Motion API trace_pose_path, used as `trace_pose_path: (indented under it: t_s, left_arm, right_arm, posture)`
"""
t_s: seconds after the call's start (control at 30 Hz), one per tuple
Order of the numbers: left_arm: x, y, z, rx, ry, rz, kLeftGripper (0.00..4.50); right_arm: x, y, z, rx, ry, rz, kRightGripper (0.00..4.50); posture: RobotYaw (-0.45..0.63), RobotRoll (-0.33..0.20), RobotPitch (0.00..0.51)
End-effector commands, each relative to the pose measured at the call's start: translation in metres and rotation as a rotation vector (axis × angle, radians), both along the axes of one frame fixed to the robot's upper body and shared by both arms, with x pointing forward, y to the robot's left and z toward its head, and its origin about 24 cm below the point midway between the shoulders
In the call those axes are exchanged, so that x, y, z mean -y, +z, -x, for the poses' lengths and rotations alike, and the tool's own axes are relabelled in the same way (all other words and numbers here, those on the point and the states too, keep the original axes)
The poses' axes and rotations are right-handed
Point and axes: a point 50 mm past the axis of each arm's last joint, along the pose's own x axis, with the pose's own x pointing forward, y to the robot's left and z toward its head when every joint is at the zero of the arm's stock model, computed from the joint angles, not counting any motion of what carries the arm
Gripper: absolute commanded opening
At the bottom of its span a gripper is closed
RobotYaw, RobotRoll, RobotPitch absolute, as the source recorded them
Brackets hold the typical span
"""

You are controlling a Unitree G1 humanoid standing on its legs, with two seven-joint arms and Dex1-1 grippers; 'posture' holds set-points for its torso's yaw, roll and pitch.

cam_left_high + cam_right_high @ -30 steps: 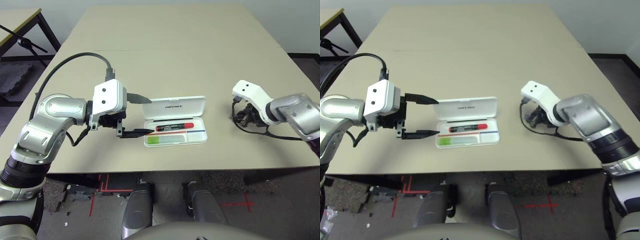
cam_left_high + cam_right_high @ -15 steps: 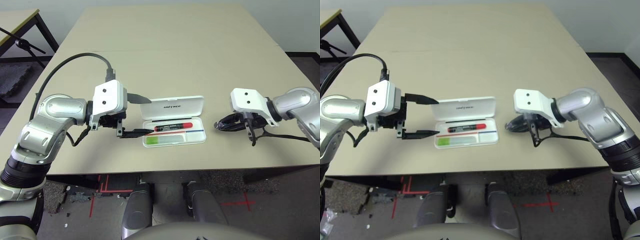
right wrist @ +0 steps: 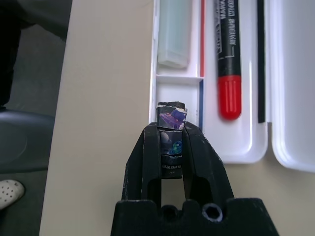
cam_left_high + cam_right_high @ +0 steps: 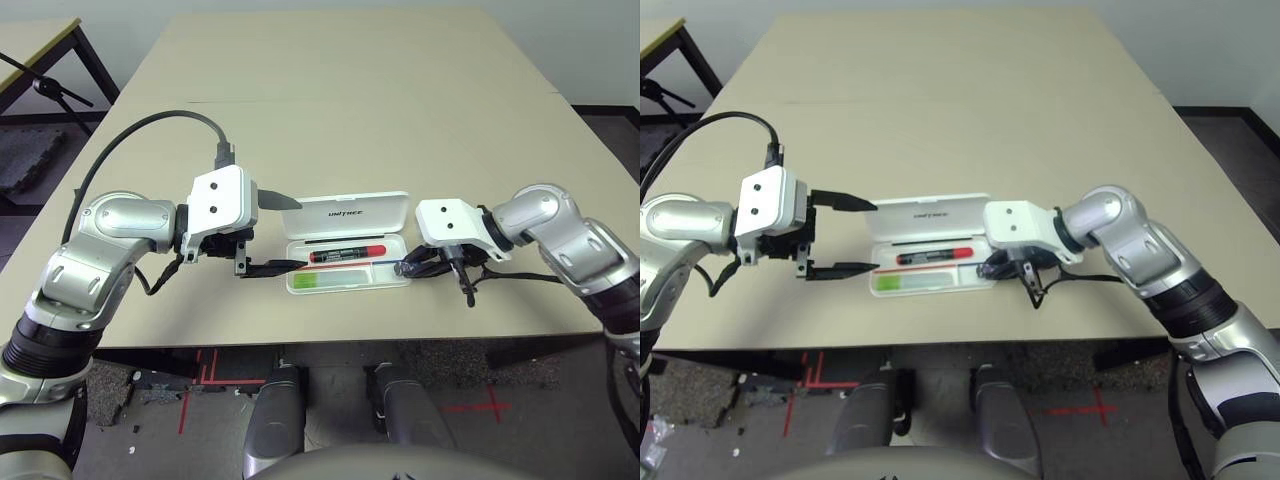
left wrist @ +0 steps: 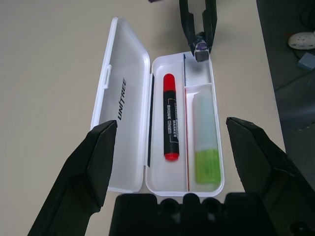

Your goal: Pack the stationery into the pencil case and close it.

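Since a second ago, right gripper (image 4: 408, 268) has swung left to the open pencil case (image 4: 349, 242). Left wrist view: left gripper (image 5: 179, 147) spread wide beside the case; red marker (image 5: 170, 116) and highlighter (image 5: 205, 142) inside. Right wrist view: fingers (image 3: 197, 147) clamp the dark block (image 3: 171, 135) over the case's small empty compartment.

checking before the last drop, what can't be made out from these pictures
- Small block, right wrist view: lower part hidden between the right tool's fingers; print too small to read.
- Block above or touching the pencil case: no view settles it.
- Highlighter and marker, right wrist view: far ends cut off by the picture's edge.
- Head views: the right tool's fingers partly hide the block.
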Motion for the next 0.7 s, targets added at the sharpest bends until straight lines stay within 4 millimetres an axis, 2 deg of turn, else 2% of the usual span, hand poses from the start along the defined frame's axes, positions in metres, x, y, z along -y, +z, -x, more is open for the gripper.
trace_pose_path:
  t_s: [0.03, 0.47, 0.5, 0.57, 0.7]
  left_arm:
    - [0.001, -0.002, 0.003, 0.0, 0.001, -0.02, 4.5]
    - [0.0, -0.002, 0.003, 0.002, 0.009, -0.025, 4.5]
    - [0.0, -0.002, 0.003, 0.002, 0.009, -0.025, 4.5]
    - [0.001, -0.002, 0.002, 0.003, 0.007, -0.025, 4.5]
    - [0.001, -0.002, 0.002, 0.004, 0.005, -0.024, 4.5]
  right_arm:
    - [-0.002, -0.001, -0.001, 0.007, 0.009, 0.012, 0.32]
    - [-0.01, -0.002, -0.005, 0.049, 0.03, -0.02, 0.32]
    - [-0.01, -0.001, -0.004, 0.055, 0.037, -0.029, 1.03]
    - [-0.012, 0.003, -0.003, 0.059, 0.051, -0.057, 1.59]
    - [-0.011, 0.01, -0.004, 0.061, 0.049, -0.081, 3.11]
  posture:
    - [0.09, 0.0, 0.118]
    - [0.09, 0.0, 0.118]
    - [0.09, 0.0, 0.118]
    - [0.08, 0.0, 0.116]
    - [0.08, 0.0, 0.115]
